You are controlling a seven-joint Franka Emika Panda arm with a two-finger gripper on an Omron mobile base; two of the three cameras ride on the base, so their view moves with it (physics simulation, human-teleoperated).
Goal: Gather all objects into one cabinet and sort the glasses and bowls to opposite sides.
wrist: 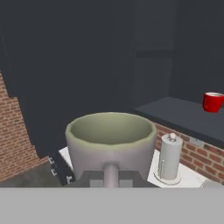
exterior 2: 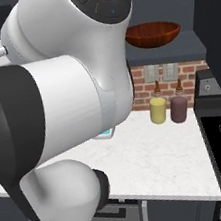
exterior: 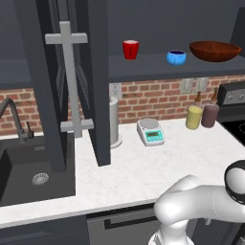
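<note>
**3 vessels on the shelf, 1 mug in the grip**

3 of the task's vessels stand on the dark shelf point(exterior: 148, 67) of the cabinet point(exterior: 95, 72), whose tall door point(exterior: 52, 81) hangs open with its silver bar handle point(exterior: 72, 81) facing the room. Largest is the wide brown bowl point(exterior: 215, 50), at the right end of the shelf. Left of it, close by but apart, sits the small blue bowl point(exterior: 176, 57). The red cup point(exterior: 130, 49) stands upright further left, well apart from the blue bowl.

On the white counter point(exterior: 143, 172) below, a grey paper-towel holder point(exterior: 114, 122) stands near the door's edge, a small scale point(exterior: 150, 131) to its right, and the yellow bottle point(exterior: 194, 116) and dark-brown bottle point(exterior: 210, 114) side by side against the brick wall.

In the hand view, the gripper point(wrist: 111, 177) is closed tight on the handle of the pale mug point(wrist: 110, 142), which sits upright with its mouth open to the camera, in the air in front of the cabinet, left of the red cup.
</note>
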